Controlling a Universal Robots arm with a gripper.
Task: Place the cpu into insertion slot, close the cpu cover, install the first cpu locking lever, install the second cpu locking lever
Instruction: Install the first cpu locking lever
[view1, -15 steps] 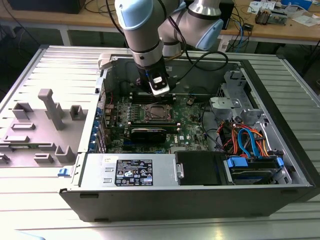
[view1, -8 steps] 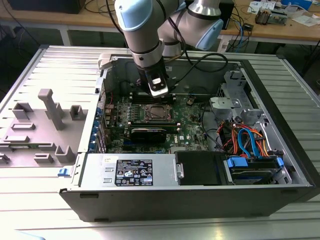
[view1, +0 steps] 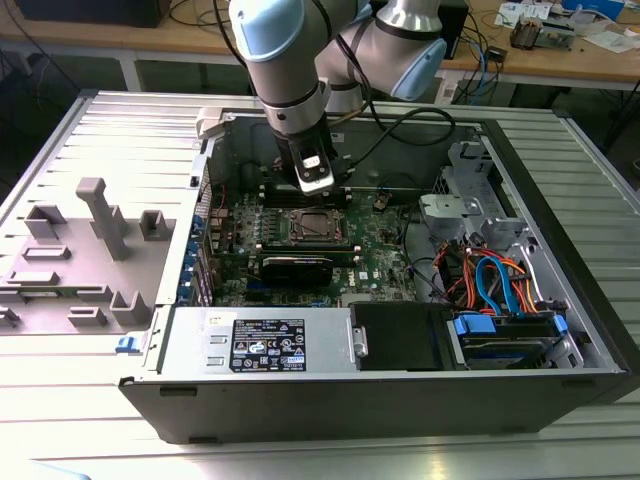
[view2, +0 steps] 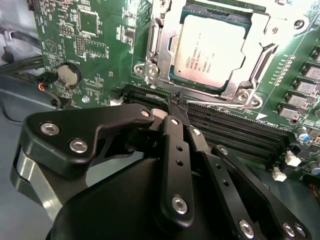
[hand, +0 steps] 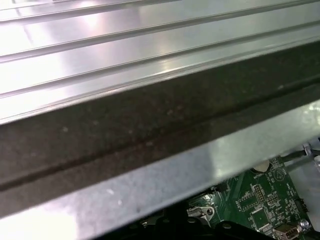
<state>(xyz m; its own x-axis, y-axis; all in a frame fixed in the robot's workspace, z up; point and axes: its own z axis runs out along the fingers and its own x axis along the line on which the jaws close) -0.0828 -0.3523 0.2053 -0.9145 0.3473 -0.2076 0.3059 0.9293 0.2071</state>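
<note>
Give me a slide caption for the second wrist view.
Hand closed above the memory slots, beside the cpu seated under the closed cpu cover.

arm (view1: 290, 60): reaching down | tool (view2: 176, 100): fingers closed together, empty

Dull metal cpu (view2: 207, 50), matt black pincer (view2: 179, 102)
</note>
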